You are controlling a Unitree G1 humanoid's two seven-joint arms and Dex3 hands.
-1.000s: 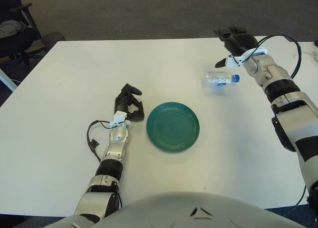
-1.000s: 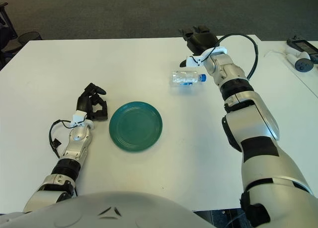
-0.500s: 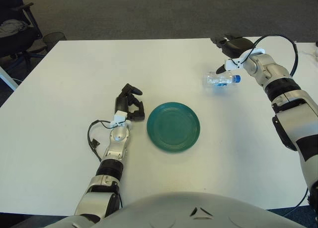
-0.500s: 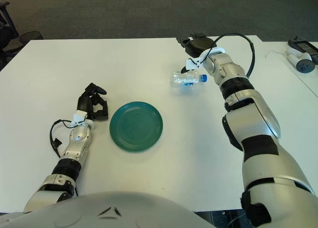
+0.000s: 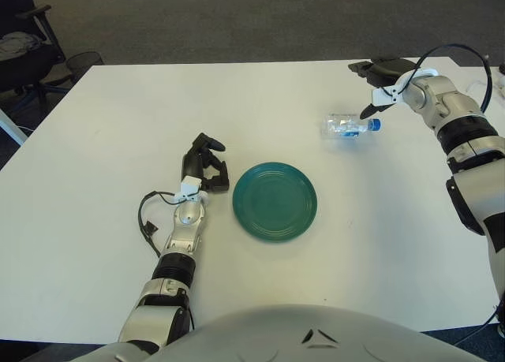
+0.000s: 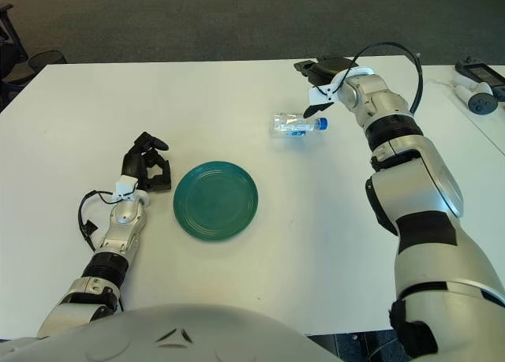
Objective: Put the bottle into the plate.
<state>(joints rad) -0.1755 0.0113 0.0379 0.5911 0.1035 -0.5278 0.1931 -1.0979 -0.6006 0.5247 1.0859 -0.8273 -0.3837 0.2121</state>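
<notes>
A clear plastic bottle (image 5: 347, 126) with a blue cap lies on its side on the white table, right of centre and beyond the plate. A dark green round plate (image 5: 275, 201) sits empty near the table's middle. My right hand (image 5: 377, 74) hovers just behind and to the right of the bottle's cap end, fingers spread, holding nothing and apart from the bottle. My left hand (image 5: 206, 163) rests on the table just left of the plate, fingers curled and empty.
The white table (image 5: 118, 125) stretches wide on the left. A black cable loops over my right wrist (image 5: 454, 58). A second table with a small device (image 6: 477, 76) stands at the far right. An office chair stands beyond the far left corner.
My right hand has swung to the right and back from above the bottle to beside its cap end. The bottle, plate and left hand have not moved.
</notes>
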